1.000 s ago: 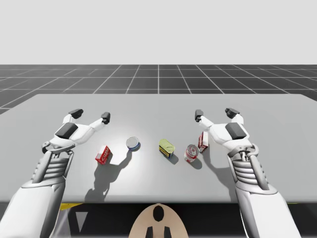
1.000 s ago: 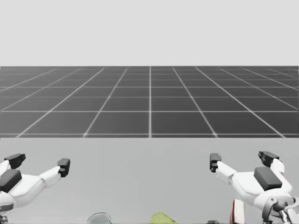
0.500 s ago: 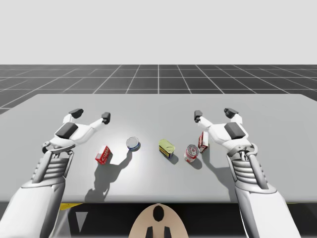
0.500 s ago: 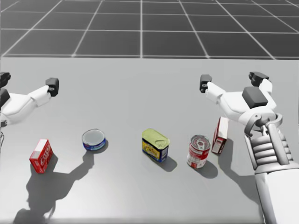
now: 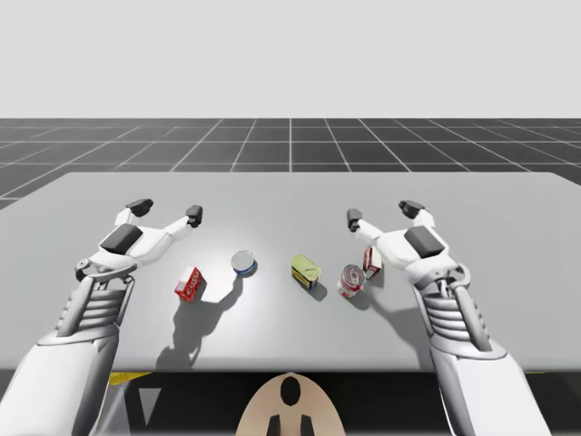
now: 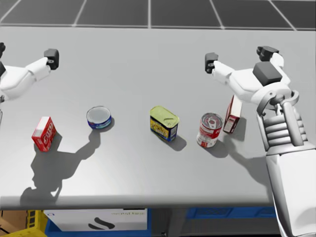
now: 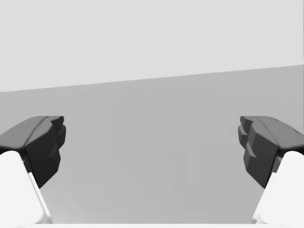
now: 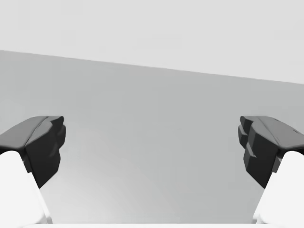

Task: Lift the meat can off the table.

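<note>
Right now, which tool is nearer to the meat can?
Right. The right tool is beyond the meat can, to its right; the left tool is farther off, to its left.

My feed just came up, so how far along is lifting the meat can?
Nothing looks done yet: the yellow meat can stands on the table, untouched. Nothing is in hand: my right gripper and left gripper both hover open above the table, apart from the can. Left to do: reach the can, shut on it, lift.
</note>
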Motion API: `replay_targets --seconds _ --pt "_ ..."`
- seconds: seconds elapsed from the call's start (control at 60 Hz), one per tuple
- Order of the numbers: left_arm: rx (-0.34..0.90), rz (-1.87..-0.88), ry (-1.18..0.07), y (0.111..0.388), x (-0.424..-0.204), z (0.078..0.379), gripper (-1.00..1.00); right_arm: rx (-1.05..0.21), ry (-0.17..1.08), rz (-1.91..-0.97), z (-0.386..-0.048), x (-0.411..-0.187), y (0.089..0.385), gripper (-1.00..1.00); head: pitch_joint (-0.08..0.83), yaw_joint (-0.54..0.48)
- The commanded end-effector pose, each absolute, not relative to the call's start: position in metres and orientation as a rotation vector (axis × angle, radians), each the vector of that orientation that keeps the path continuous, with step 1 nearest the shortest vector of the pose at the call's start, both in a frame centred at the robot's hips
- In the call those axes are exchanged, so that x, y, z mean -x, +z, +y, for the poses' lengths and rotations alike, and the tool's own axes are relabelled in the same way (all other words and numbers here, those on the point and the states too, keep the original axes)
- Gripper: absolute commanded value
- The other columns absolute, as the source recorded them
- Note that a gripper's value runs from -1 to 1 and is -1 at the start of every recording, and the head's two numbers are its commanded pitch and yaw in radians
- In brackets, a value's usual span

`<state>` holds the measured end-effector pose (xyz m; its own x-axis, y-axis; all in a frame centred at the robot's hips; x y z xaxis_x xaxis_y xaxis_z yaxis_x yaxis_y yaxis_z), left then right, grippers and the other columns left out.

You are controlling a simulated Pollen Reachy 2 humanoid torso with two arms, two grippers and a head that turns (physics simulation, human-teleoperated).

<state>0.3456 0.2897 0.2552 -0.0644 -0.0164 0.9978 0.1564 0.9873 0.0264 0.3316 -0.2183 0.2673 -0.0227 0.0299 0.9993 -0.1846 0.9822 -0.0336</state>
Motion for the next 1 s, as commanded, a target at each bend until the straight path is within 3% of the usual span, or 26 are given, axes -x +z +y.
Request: replay_targets --seconds 0.017,0.183,0.35,0.5,0.7,0.85,1.0 --pt "0.115 -1.632 -0.134 0.256 -0.345 0.289 -1.0 -0.204 0.317 -1.497 -0.206 -0.325 0.274 -1.0 0.674 -0.04" --pt "0.119 -1.634 -0.127 0.257 -0.345 0.289 -1.0 -0.322 0.575 -1.38 -0.194 -0.316 0.287 -1.0 0.679 -0.04" --pt "0.122 -1.636 -0.123 0.257 -0.344 0.29 -1.0 -0.424 0.673 -1.227 -0.182 -0.312 0.292 -1.0 0.678 -0.04" --pt "0.123 -1.635 -0.124 0.257 -0.344 0.29 -1.0 -0.533 0.746 -1.064 -0.168 -0.314 0.279 -1.0 0.678 -0.04" --pt "0.122 -1.63 -0.127 0.256 -0.345 0.289 -1.0 -0.472 0.806 -0.959 -0.149 -0.316 0.265 -1.0 0.681 -0.04" --pt "0.121 -1.633 -0.125 0.257 -0.345 0.289 -1.0 -0.441 0.822 -0.83 -0.13 -0.316 0.263 -1.0 0.679 -0.03" --pt "0.121 -1.634 -0.126 0.257 -0.344 0.29 -1.0 -0.363 0.816 -0.78 -0.12 -0.324 0.254 -1.0 0.679 -0.03"
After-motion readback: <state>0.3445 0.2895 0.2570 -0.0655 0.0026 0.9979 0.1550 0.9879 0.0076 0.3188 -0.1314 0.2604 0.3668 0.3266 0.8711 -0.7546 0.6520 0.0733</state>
